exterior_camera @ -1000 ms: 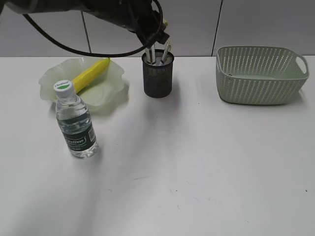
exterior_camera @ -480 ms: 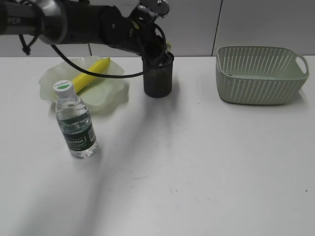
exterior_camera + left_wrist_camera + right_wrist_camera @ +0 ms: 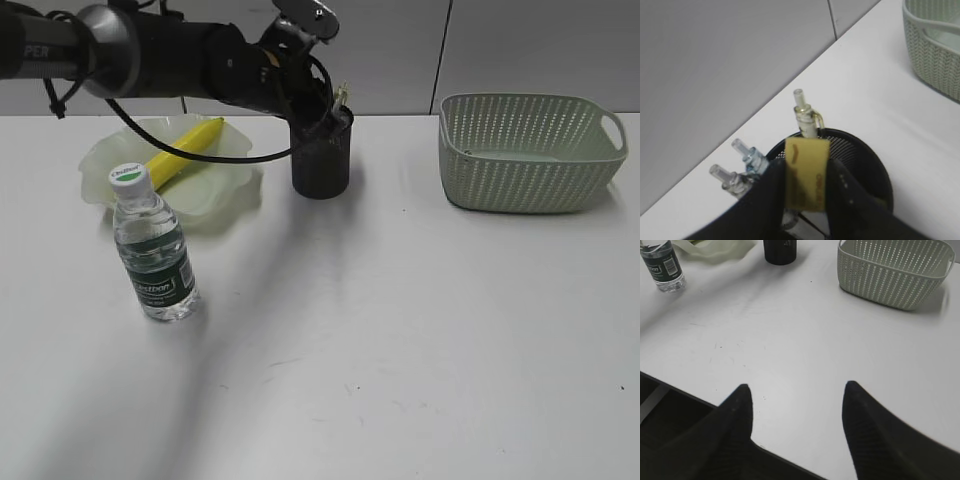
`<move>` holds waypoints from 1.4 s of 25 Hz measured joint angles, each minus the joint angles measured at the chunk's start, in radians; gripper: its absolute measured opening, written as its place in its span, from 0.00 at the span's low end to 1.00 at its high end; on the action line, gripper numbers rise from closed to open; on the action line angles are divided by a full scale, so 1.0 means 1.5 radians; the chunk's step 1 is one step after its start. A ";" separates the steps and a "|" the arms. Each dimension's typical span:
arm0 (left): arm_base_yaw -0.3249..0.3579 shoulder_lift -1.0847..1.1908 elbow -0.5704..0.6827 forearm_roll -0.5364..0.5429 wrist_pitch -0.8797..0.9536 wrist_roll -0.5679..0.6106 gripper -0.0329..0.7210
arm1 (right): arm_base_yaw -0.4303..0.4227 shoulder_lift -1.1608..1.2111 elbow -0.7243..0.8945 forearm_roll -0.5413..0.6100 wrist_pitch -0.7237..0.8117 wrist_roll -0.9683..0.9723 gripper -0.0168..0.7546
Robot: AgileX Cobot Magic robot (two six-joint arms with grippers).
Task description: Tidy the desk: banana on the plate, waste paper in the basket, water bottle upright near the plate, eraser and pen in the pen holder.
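The tabletop (image 3: pixel 400 330) lies bare across the front and middle, a wide lane between the water bottle (image 3: pixel 153 250) on the left and the basket (image 3: pixel 530 150) at the back right. The left arm (image 3: pixel 180 60) reaches over the plate (image 3: pixel 215 190), blocking the way above it, and its hand (image 3: pixel 807 200) with the eraser (image 3: pixel 806 172) fills the pen holder (image 3: pixel 321 155) mouth (pens (image 3: pixel 805 112) crowd the rim too)
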State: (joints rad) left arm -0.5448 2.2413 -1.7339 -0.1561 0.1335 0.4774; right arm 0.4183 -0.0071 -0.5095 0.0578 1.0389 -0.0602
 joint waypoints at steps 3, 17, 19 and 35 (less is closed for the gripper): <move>0.002 0.000 0.000 0.000 -0.001 0.000 0.38 | 0.000 0.000 0.000 0.000 0.000 0.000 0.61; 0.003 -0.024 0.000 0.000 0.005 0.000 0.47 | 0.000 0.000 0.000 0.000 0.000 0.000 0.61; 0.003 -0.052 0.000 0.000 0.036 0.000 0.47 | 0.000 0.000 0.000 0.000 0.000 0.000 0.61; 0.012 -0.388 0.000 0.043 0.502 -0.117 0.47 | 0.000 0.000 0.000 0.000 0.000 0.000 0.61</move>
State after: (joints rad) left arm -0.5273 1.6598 -1.7339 -0.0919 0.8865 0.3014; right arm 0.4183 -0.0071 -0.5095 0.0578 1.0395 -0.0602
